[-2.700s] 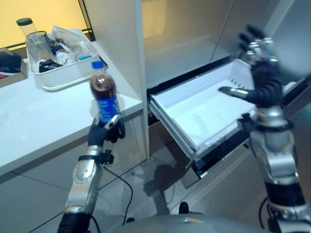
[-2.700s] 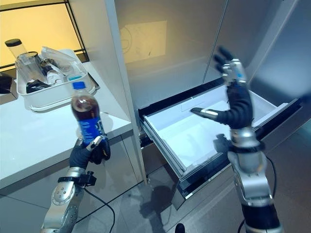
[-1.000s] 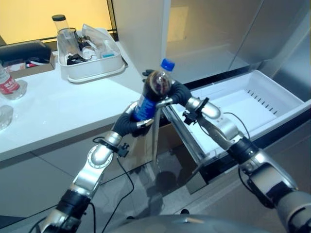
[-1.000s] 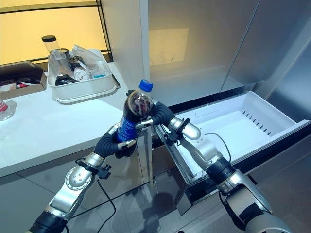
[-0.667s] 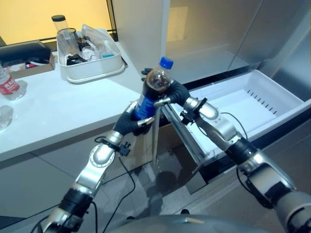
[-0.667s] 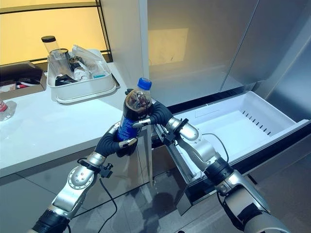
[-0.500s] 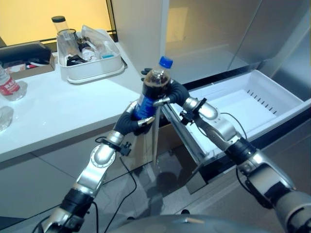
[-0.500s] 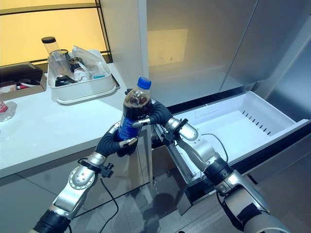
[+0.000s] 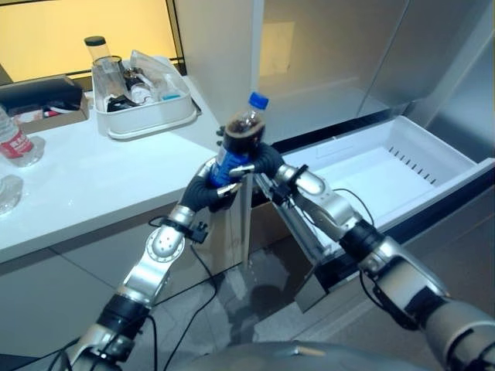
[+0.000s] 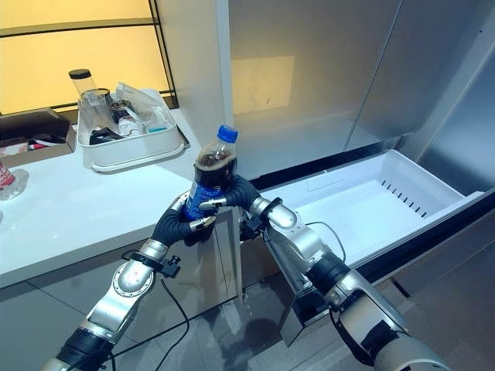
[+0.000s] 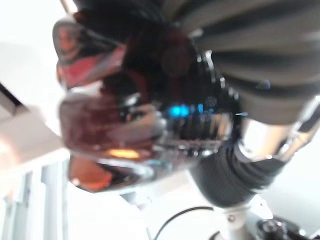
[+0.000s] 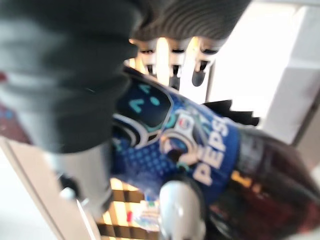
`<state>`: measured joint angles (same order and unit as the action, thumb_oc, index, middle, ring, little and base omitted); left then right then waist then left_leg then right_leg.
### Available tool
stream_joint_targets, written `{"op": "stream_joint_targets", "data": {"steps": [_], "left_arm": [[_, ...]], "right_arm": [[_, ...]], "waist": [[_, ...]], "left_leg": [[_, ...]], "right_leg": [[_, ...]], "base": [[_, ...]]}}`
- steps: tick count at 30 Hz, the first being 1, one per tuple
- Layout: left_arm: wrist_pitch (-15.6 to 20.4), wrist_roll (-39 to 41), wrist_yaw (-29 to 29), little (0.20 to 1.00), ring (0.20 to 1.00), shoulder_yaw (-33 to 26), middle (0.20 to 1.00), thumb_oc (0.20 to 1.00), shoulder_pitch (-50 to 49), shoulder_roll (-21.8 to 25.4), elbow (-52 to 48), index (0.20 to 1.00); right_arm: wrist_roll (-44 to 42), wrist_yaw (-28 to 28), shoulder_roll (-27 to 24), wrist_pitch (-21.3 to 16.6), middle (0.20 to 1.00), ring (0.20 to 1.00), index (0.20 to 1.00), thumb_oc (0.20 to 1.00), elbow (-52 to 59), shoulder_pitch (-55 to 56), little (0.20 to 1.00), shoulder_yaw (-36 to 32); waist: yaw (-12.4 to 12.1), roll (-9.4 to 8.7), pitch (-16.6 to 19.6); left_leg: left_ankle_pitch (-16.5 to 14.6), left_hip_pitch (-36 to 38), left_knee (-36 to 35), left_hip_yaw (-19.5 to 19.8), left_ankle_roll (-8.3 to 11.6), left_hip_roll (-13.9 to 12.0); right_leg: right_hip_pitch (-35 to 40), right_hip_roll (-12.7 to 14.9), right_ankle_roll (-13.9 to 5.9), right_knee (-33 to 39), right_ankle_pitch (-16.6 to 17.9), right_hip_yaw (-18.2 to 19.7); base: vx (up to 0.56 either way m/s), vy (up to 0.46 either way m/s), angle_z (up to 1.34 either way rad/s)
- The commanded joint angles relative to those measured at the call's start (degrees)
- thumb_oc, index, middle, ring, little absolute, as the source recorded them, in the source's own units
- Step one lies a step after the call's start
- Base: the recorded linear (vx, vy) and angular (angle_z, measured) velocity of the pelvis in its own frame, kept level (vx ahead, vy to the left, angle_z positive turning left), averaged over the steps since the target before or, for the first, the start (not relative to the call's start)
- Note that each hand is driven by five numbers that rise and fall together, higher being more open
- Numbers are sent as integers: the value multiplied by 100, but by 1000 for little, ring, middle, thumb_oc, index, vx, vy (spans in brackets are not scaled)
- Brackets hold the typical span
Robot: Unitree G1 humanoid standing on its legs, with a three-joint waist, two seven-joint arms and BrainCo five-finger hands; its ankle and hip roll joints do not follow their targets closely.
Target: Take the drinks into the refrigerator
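Bottle base was hidden inside the two hands, and the tray contents were too cluttered to identify beyond a clear jar. White counter (image 10: 69,216) ran along the left, grey fridge panels behind. Cola bottle (image 10: 210,176) stood upright in the air above the counter's corner, left of the open white freezer drawer (image 10: 363,202). Left hand (image 10: 179,224) curled round its lower part, right hand (image 10: 232,193) still open around the label. White tray (image 10: 128,151) sat at the counter's back.

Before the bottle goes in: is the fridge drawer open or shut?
Open. The white drawer is pulled out, its inside bare, beside the bottle held by the left hand.
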<state>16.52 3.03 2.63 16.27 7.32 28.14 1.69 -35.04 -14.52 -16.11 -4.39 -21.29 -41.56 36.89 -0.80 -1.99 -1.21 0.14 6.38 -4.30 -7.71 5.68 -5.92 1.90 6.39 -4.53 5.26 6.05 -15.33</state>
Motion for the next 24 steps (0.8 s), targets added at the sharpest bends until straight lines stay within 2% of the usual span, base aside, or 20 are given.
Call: {"op": "stream_joint_targets", "data": {"steps": [1, 12, 18, 19, 20, 21, 22, 24], "left_arm": [[504, -399, -135, 200, 200, 652, 200, 200, 1342, 9, -471, 200], [475, -372, -92, 200, 200, 674, 200, 200, 1342, -115, -299, 200], [461, -227, -83, 200, 200, 611, 200, 200, 1229, -162, -238, 200], [450, -186, -88, 332, 332, 578, 332, 332, 1171, -197, -238, 332], [440, -161, -98, 517, 517, 569, 517, 517, 1128, -219, -216, 517], [441, -161, -99, 517, 517, 571, 517, 517, 1127, -221, -216, 517], [437, -121, -98, 1000, 1000, 561, 1000, 1000, 1092, -243, -190, 1000], [430, 28, -88, 1000, 1000, 526, 1000, 1000, 1025, -319, -128, 1000]], "right_arm": [[171, 13, 871, -260, 200, 200, 200, 200, -159, -1077, 200, 244], [284, 266, 758, -366, 200, 200, 200, 200, 52, -835, 200, -22], [287, 376, 540, -446, 200, 200, 200, 200, 261, -611, 200, -218], [283, 412, 462, -480, 200, 200, 200, 200, 329, -527, 200, -298], [275, 442, 427, -500, 200, 200, 200, 200, 345, -487, 200, -356], [275, 442, 424, -499, 200, 200, 200, 200, 349, -482, 200, -357], [256, 479, 385, -519, 200, 200, 200, 200, 376, -451, 200, -430], [214, 550, 321, -553, 200, 200, 200, 200, 397, -389, 200, -549]], "waist": [[19, -280, 112], [32, -274, 114], [44, -269, 106], [50, -263, 100], [54, -262, 98], [52, -261, 100], [48, -259, 96], [50, -258, 90]], "left_leg": [[-36, -267, -70, 54, -136, 104], [-26, -290, -70, 71, -146, 107], [-16, -303, -70, 57, -152, 112], [-14, -303, -70, 57, -156, 117], [-11, -302, -70, 55, -156, 119], [-11, -301, -70, 55, -156, 119], [-12, -305, -70, 53, -157, 117], [-6, -312, -70, 53, -159, 113]], "right_leg": [[406, 175, -282, -26, -309, 93], [390, 179, -288, -26, -294, 91], [375, 173, -292, -26, -282, 98], [366, 175, -289, -26, -277, 102], [363, 173, -290, -26, -276, 104], [363, 173, -290, -26, -276, 104], [359, 172, -292, -26, -275, 105], [349, 179, -294, -26, -264, 103]], "base": [[0, 0, 0], [0, 0, 0], [0, 0, 0], [0, 0, 0], [0, 0, 0], [0, 0, 0], [0, 0, 0], [0, 0, 0]]}}
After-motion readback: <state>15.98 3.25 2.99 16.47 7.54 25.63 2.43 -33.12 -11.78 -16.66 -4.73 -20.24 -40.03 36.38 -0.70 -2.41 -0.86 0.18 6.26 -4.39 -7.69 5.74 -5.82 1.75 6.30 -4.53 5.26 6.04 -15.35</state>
